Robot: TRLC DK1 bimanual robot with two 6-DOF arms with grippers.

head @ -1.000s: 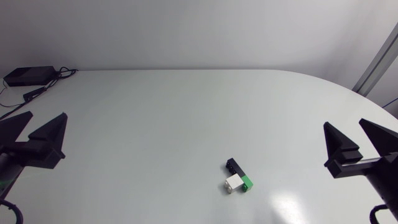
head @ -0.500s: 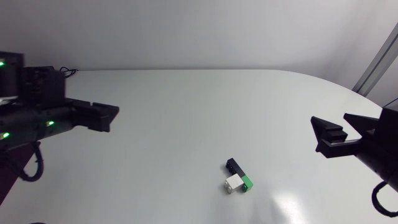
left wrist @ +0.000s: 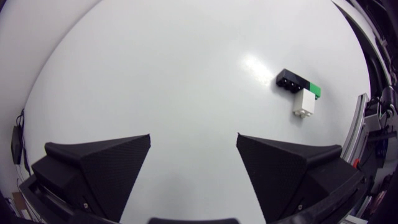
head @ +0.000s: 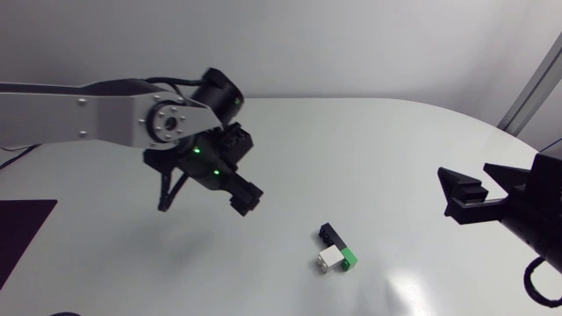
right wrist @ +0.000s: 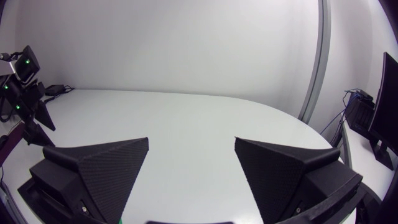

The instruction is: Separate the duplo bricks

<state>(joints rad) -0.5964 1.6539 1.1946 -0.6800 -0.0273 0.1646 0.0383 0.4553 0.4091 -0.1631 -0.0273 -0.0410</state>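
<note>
A small cluster of joined duplo bricks lies right of the table's middle: a black brick [head: 330,233], a white brick [head: 330,257] and a green brick [head: 349,257]. My left gripper [head: 204,200] hangs open above the table, to the left of the cluster and well apart from it. In the left wrist view the black brick [left wrist: 290,79], green brick [left wrist: 315,89] and white brick [left wrist: 305,103] lie far ahead of the open left gripper [left wrist: 193,138]. My right gripper [head: 483,189] stands open near the right edge, holding nothing. The right wrist view shows the right gripper [right wrist: 191,142] open over bare table.
The white table [head: 351,140] has a curved edge at the right. A dark pad [head: 22,237] lies at the left edge. My left arm [right wrist: 25,93] shows far across the table in the right wrist view.
My left arm has swung from the left edge out over the table toward the middle. The right gripper shifted slightly inward earlier and then held. The bricks have not moved.
</note>
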